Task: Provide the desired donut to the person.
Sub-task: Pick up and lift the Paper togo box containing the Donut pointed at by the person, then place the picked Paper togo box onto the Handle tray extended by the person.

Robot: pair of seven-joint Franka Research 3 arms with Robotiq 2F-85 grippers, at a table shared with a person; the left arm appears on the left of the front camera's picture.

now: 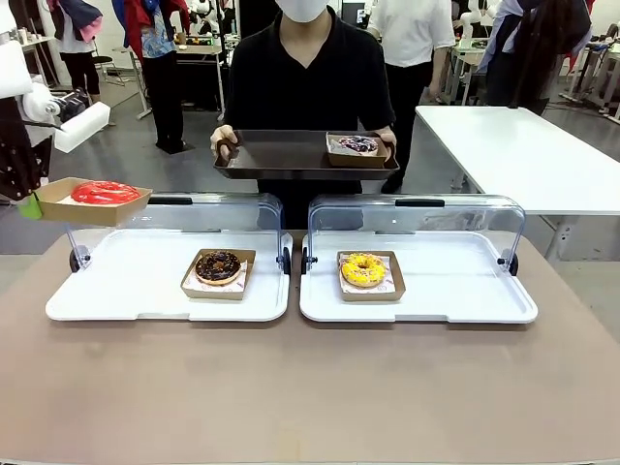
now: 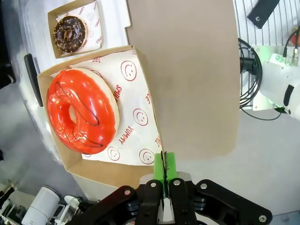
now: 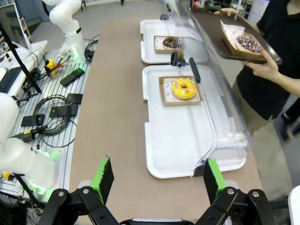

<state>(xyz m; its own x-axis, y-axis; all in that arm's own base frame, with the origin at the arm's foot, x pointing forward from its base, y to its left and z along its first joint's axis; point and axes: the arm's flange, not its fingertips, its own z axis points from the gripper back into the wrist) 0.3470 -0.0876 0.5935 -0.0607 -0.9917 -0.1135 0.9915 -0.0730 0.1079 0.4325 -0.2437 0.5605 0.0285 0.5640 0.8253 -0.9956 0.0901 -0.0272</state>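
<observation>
My left hand (image 2: 163, 174) is clamped on the rim of a cardboard tray (image 1: 50, 190), green pads pressed together on the card edge. The tray hangs in the air at the far left, above and just outside the left serving tray (image 1: 116, 295). In it lies the red donut (image 1: 105, 192): glossy red glaze, thin dark lines across it, on white paper printed with red smiley faces. In the front view my left arm is cut off by the picture edge.

On the left serving tray sits a chocolate donut (image 1: 218, 266) with pale sprinkles in its own card tray. Right of it, on the right serving tray (image 1: 455, 291), sits a yellow donut (image 1: 363, 269) with coloured sprinkles. Both clear lids (image 1: 417, 218) stand tipped open towards the far side.

The person (image 1: 308, 73) stands behind the worktop (image 1: 310, 387), both hands holding a dark tray (image 1: 281, 155) level; a dark-topped donut (image 1: 358, 144) rests at its right end, details too small to read.

My right hand (image 3: 158, 177) hovers above the near right end of the worktop, fingers spread wide apart, gripping nothing.

Worktop is plain brown. A white table (image 1: 523, 155) stands beyond on the right; floor is grey.
</observation>
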